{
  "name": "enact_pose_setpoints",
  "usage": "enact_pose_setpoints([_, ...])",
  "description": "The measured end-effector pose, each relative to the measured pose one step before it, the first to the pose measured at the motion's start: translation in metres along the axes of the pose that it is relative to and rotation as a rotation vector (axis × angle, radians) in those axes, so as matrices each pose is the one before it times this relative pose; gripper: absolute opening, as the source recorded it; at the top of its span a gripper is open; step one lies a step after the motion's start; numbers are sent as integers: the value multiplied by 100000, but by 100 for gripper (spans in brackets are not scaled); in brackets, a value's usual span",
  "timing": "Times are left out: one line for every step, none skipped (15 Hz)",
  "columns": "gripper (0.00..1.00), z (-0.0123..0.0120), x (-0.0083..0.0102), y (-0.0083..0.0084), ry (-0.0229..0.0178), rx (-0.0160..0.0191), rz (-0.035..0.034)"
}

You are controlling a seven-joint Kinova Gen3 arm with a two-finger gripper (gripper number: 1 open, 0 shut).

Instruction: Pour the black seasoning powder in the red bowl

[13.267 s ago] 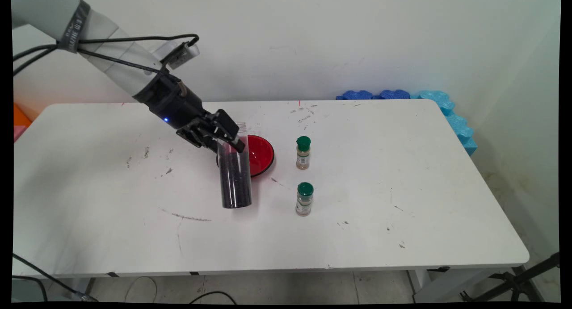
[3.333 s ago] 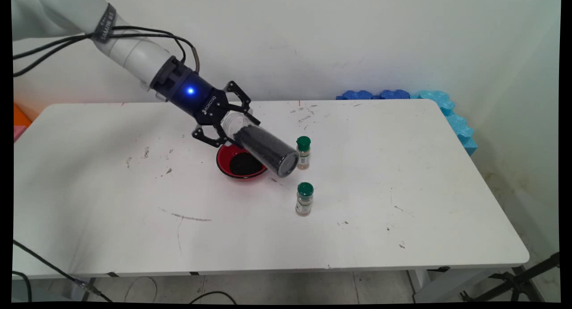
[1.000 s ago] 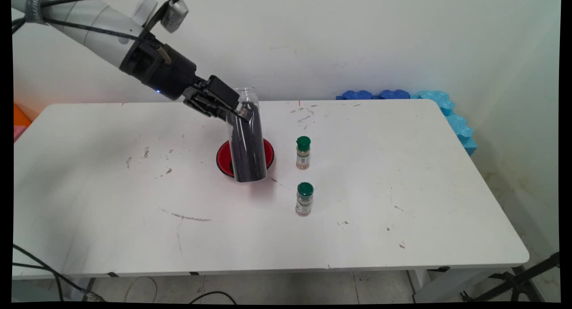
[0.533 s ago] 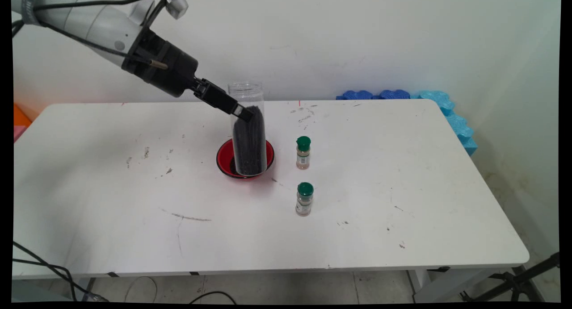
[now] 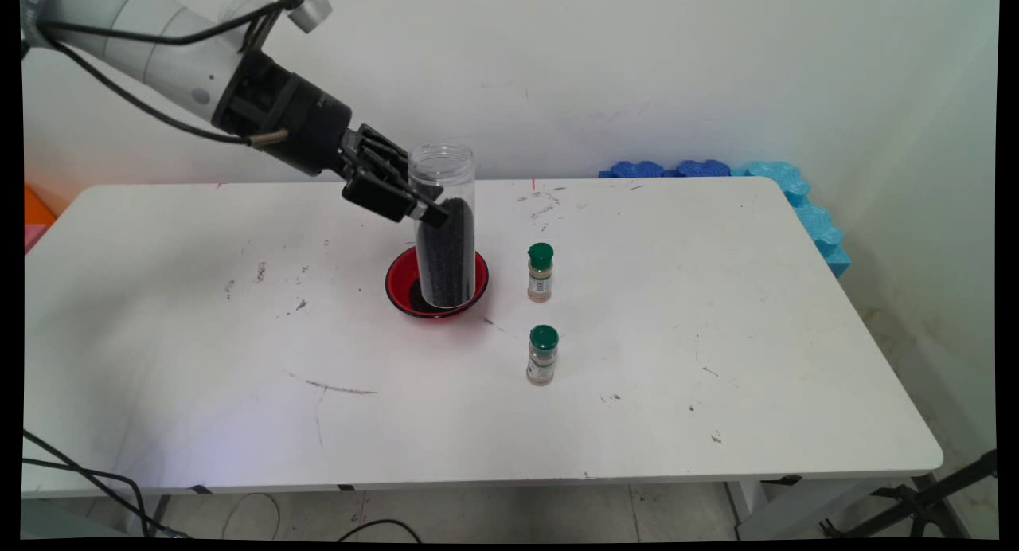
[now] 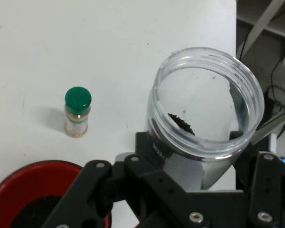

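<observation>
- While the jar (image 5: pixel 444 220) hung well tipped earlier, it now sits almost upright in the gripper (image 5: pixel 414 205), mouth up, held above the red bowl (image 5: pixel 404 284).
- Approx 3 s back the jar lay nearly flat w/ its mouth over the bowl; the dark grains now in the bowl weren't there 13 s ago, when the bowl was bare red inside.
- Judgement: the pour looks finished, and the jar is righted w/ most of its dark fill left.
- Claw: clamped on the jar's upper part, one finger each side; jar is off the table, not resting in the bowl as far as the main view shows.
- Arm comes in from upper left, wrist about as high as 1 s ago.
- Two green-capped spice bottles stand to the bowl's right: far one (image 5: pixel 540 273) just beside the bowl, near one (image 5: pixel 542 355) closer to the camera. Neither has shifted across the frames.
- Main view only: full jar height, the fill level about two-thirds up, both bottles, the white table (image 5: pixel 716 360), blue foam (image 5: pixel 764 177) behind the far right corner.
- Hand view only: looks down into the jar's open mouth (image 6: pixel 206 102), no lid, a few dark grains stuck on the inner wall; the bowl's rim (image 6: pixel 33 167) at bottom left w/ dark grains inside; just one bottle (image 6: pixel 77 111) seen.
</observation>
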Motion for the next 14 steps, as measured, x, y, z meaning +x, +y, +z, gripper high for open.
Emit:
enact_pose_setpoints([0,-24,-35,232,-128,-28,2901])
enact_pose_setpoints([0,-28,-17,288,11,-129,3314])
enact_pose_setpoints([0,-5,26,265,152,-28,3118])
enact_pose_setpoints([0,-20,23,215,321,185,2421])
enact_pose_setpoints([0,-29,-2,134,224,265,1409])
enact_pose_setpoints([0,-25,26,160,324,482,1967])
enact_pose_setpoints([0,-4,39,95,170,257,1133])
enact_pose_setpoints([0,-43,37,158,223,433,1482])
enact_pose_setpoints([0,-41,16,128,178,237,785])
enact_pose_setpoints([0,-32,48,179,268,237,981])
enact_pose_setpoints([0,-25,43,127,167,121,665])
enact_pose_setpoints([0,-45,45,190,184,169,933])
enact_pose_setpoints([0,-28,22,105,101,117,591])
enact_pose_setpoints([0,-30,26,127,99,168,822])
